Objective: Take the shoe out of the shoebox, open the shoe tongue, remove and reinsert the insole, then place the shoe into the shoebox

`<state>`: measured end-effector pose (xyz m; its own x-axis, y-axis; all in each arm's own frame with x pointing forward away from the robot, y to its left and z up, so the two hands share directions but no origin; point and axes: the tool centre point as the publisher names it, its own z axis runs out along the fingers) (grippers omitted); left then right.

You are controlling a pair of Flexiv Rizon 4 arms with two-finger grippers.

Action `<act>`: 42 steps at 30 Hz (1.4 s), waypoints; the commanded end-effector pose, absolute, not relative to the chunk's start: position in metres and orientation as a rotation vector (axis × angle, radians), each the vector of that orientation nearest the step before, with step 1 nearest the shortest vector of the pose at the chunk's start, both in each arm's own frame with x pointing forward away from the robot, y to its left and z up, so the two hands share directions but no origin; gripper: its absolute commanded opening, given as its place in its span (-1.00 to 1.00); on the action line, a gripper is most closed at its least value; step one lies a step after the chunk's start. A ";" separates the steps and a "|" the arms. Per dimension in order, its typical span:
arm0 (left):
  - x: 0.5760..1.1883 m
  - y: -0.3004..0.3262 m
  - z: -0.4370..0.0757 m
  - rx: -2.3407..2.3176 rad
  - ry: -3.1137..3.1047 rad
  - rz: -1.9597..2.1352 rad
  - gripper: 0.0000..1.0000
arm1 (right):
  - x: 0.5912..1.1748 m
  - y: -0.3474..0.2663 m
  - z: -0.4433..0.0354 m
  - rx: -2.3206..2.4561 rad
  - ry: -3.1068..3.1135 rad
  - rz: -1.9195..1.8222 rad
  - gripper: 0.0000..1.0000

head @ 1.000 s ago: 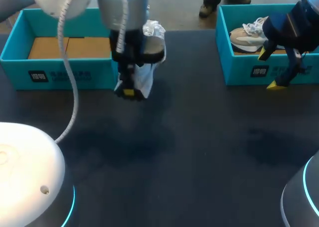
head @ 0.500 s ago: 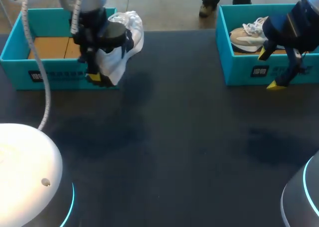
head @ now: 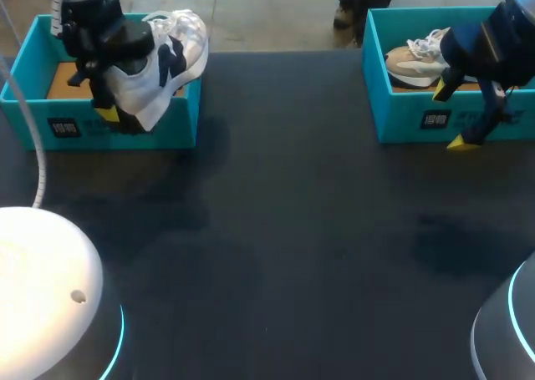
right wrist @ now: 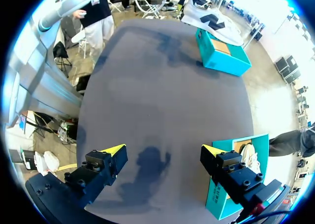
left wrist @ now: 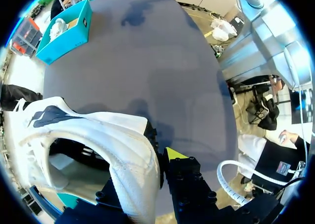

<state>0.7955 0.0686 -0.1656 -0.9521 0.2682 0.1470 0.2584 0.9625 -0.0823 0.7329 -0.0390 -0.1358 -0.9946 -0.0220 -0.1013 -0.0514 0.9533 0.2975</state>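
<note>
Our left jaws pinch the white sneaker point(head: 167, 54) by its heel collar, hanging it over the front wall of the teal shoebox point(head: 33, 117) at ten o'clock, apparently ready to lower it inside. Our right jaws stand spread and idle at two o'clock over the worktop point(head: 292, 230).

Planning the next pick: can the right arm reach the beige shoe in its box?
Probably yes. The right gripper is open and empty by the front wall of the right shoebox; the box has no lid and nothing covers the beige shoe.
</note>
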 end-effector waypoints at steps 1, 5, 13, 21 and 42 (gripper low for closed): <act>0.795 0.070 -0.165 -0.401 -2.959 0.096 -1.00 | 0.735 -0.038 -0.136 -0.055 3.013 0.458 1.00; 0.795 0.070 -0.165 -0.401 -2.959 0.096 -1.00 | 0.735 -0.038 -0.136 -0.055 3.013 0.458 1.00; 0.800 0.077 -0.164 -0.411 -2.955 0.079 -1.00 | 0.735 -0.038 -0.136 -0.055 3.013 0.458 1.00; 0.827 0.111 -0.164 -0.376 -2.984 0.013 -1.00 | 0.735 -0.038 -0.136 -0.055 3.013 0.458 1.00; 0.904 0.218 -0.178 -0.157 -3.082 -0.017 -1.00 | 0.735 -0.038 -0.136 -0.055 3.013 0.458 1.00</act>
